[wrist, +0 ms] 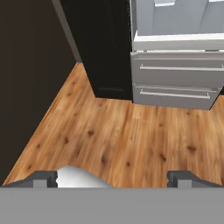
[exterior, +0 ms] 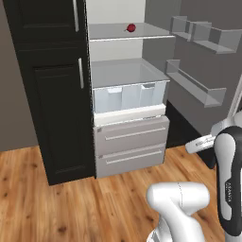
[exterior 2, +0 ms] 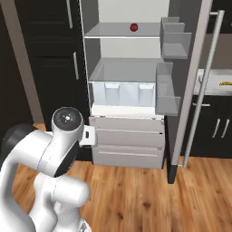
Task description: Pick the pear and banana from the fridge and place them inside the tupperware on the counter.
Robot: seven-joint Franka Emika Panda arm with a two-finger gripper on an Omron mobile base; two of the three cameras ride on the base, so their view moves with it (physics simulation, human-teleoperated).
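The gripper [wrist: 112, 177] hangs wide open and holds nothing; in the hand view its two dark fingertips [wrist: 43, 178] stand far apart at the bottom, over bare wooden floor [wrist: 113, 131]. The hand looks down and forward at the base of the fridge [wrist: 175, 48], well short of it. In the left base view the white arm [exterior: 227, 175] rises at the lower right; in the right base view its elbow joint [exterior 2: 67, 121] sits at the lower left, in front of the black cabinet [exterior 2: 50, 68].

Ahead, the fridge stands open. At its foot are two grey lower drawers [exterior: 130, 144], one above the other, each with a long silver bar handle. Above them runs a white ledge, and on that sits the translucent drawer [exterior: 128, 94], split into compartments, under a glass shelf [exterior: 125, 72].

The pear [exterior: 131, 28], small and dark red, lies on the upper glass shelf [exterior: 108, 32], toward the shelf's back right part, away from its front edge. In the right base view it shows at the same place, a little right of the middle of that shelf, clear of the door bins.

The fridge door [exterior 2: 190, 81] is swung out to the right, with grey bins [exterior 2: 174, 38] on its inner face and a long silver handle [exterior 2: 204, 86] on its outer edge. Past the door, at the right, a strip of pale counter [exterior 2: 217, 79] lies over black cabinets with silver handles; something small and yellowish [exterior 2: 225, 83] lies on it, too small to name.

The tall black panelled cabinet stands just left of the fridge, touching its side.
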